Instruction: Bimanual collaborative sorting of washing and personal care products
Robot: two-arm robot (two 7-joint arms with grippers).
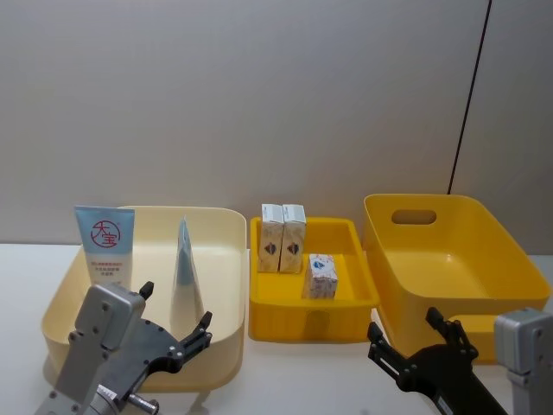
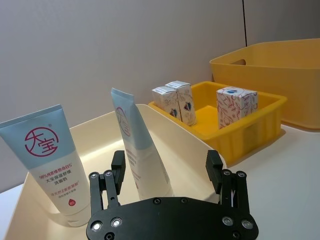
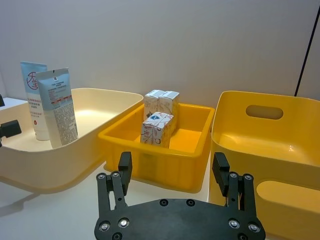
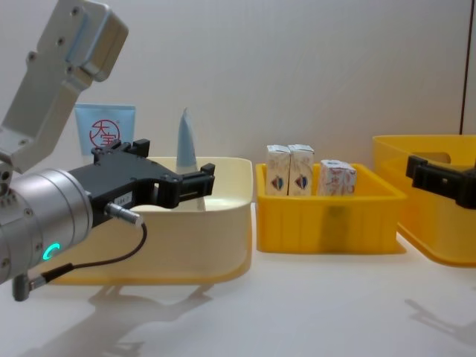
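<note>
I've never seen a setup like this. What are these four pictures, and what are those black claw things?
This is a two-armed robot, photographed by its own cameras: one on its head looking down, one lower on its chest, and one on each wrist. The black claws are its grippers. The left gripper hovers by the cream bin, and the right gripper is by the large yellow bin. Both are open and hold nothing. Two squeeze tubes stand in the cream bin. Two cream cartons and a white red-printed carton stand in the small yellow tray between the bins.
</note>
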